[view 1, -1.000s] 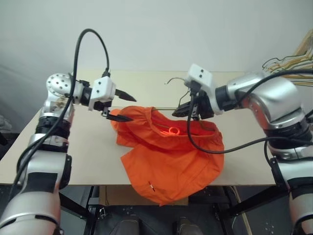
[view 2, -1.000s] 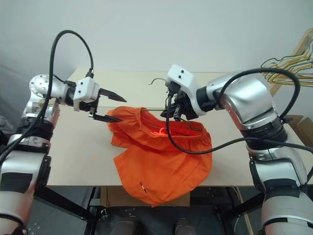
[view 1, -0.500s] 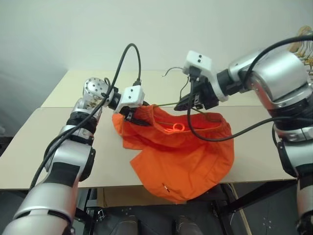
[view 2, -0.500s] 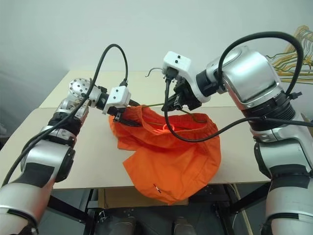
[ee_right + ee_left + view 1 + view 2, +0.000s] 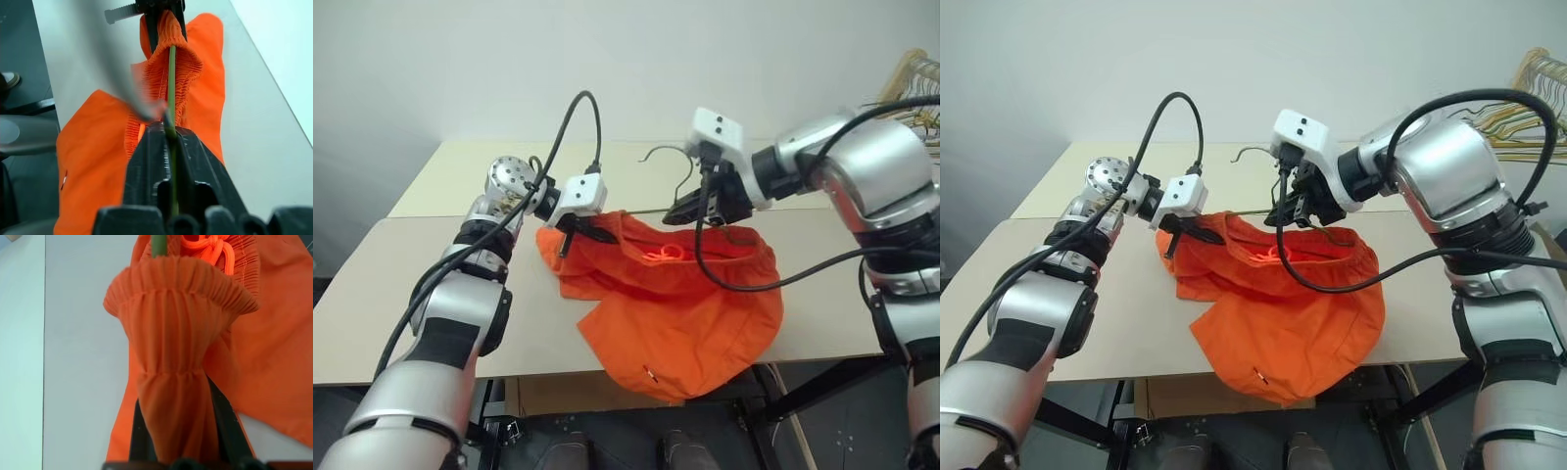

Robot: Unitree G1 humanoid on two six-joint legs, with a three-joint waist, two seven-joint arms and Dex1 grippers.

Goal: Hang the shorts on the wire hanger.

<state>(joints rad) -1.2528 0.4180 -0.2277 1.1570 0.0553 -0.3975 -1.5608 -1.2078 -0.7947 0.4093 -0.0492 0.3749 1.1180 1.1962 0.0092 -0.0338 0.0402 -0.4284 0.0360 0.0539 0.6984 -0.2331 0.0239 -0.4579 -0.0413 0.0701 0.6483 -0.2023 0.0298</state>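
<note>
The shorts (image 5: 680,304) lie bunched on the tan table (image 5: 382,294) in your left eye view, their lower leg draped over the near edge and the waistband raised at the far side. There the left gripper (image 5: 590,233) sits at the left end of the waistband, and the right gripper (image 5: 695,209) sits just above the middle of it, holding the wire hanger (image 5: 668,155), whose hook rises behind the gripper while one thin arm runs leftward to the raised fabric. A bundle of other hangers (image 5: 913,83) shows at the far right edge. In your right eye view the same layout holds: the orange cloth spreads between both arms, and a tiny white mark (image 5: 1255,371) sits near the hanging hem. In your left wrist view the black fingers (image 5: 143,435) are pressed together on a gathered fold of elastic waistband, which fans out above them; the green-grey wire enters the fold at its far end, next to the orange drawstring (image 5: 208,245). In your right wrist view the black fingers (image 5: 142,166) pinch the wire, which runs straight ahead from between them into the ruffled waistband, where the other gripper clamps the cloth; the rest of the orange fabric lies on the table below.
</note>
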